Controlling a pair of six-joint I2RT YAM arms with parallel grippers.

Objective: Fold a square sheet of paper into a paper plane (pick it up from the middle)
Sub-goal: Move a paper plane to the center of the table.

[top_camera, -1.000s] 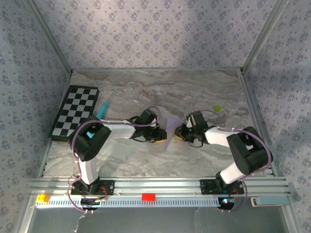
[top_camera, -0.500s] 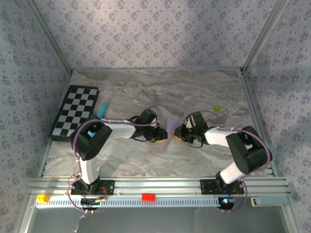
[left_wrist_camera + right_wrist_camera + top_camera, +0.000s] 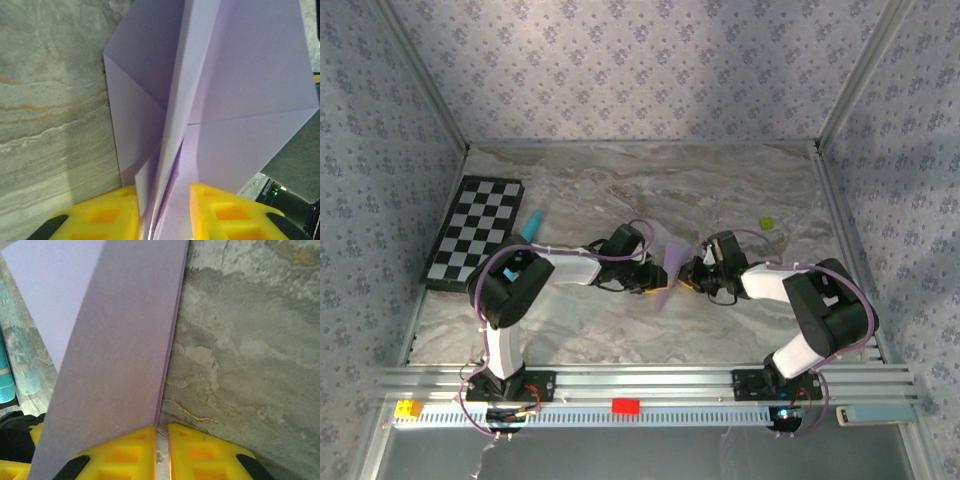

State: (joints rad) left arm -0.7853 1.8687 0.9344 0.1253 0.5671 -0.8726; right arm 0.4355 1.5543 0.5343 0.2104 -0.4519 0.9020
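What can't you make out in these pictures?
- Top view: creases of the folded lilac paper, too small.
- Left wrist view: its lower end, hidden between yellow fingers.
- Right wrist view: teal pen, cut by left edge.
- Top view: yellow-green speck, too small to identify.

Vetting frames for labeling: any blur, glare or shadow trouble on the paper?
Top external: paper small but evenly lit, no glare. Left wrist: paper very close, creases sharp, upper-left panel shaded darker. Right wrist: paper edge crisp, its face slightly grainy, folded strip darker than the flap behind it; no glare.
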